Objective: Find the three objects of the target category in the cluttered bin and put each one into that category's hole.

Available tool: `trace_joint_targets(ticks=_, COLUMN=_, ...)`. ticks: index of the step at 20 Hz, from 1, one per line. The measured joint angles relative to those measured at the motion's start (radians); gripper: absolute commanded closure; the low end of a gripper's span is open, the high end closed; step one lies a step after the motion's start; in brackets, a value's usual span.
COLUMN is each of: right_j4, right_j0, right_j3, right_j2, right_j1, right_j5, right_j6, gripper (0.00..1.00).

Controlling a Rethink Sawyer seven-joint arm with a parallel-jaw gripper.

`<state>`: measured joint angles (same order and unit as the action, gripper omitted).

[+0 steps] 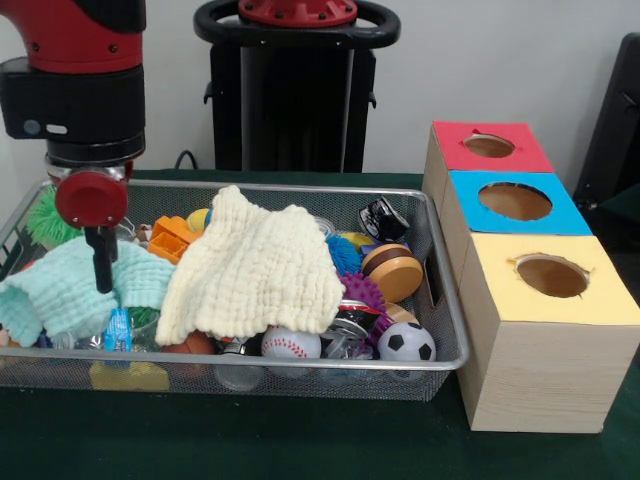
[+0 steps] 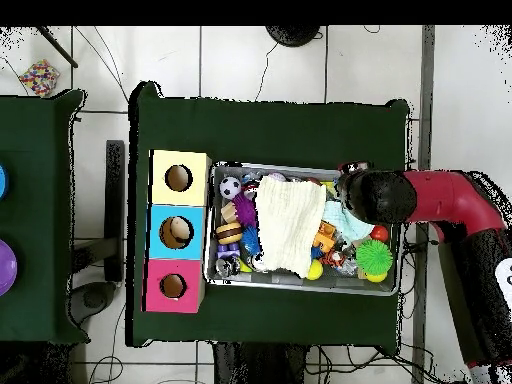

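Green cloth covers the table [image 1: 300,440]; its wire bin [image 1: 440,300] brims with toys. Over the bin's left end, the gripper [image 1: 102,262] hovers above a mint cloth [image 1: 70,285]; jaw state unclear.

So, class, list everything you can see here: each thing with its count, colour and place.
wire bin: one, silver, on the green table
cream cloth: one, draped over the bin's middle
mint cloth: one, under the gripper
baseball: one, white, against the bin's near wall
soccer ball: one, black and white, in the bin's corner nearest the boxes
spiky balls: green, purple
yo-yo: one, brown
box holes: red, blue, yellow, beside the bin
gripper: one, black, held above the mint cloth
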<state>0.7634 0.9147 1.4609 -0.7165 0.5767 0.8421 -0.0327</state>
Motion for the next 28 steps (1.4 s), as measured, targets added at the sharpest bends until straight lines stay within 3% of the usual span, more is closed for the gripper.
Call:
trace_joint_targets(ticks=10, right_j4=0.077, right_j0=0.000, right_j3=0.000, right_j2=0.001, right_j1=-0.050, right_j5=0.000, right_j6=0.000, gripper=0.00)
trace_joint_targets(ticks=28, right_j4=0.083, right_j0=-0.019, right_j3=0.000, right_j2=0.001, right_j1=-0.097, right_j5=0.000, right_j6=0.000, gripper=0.00)
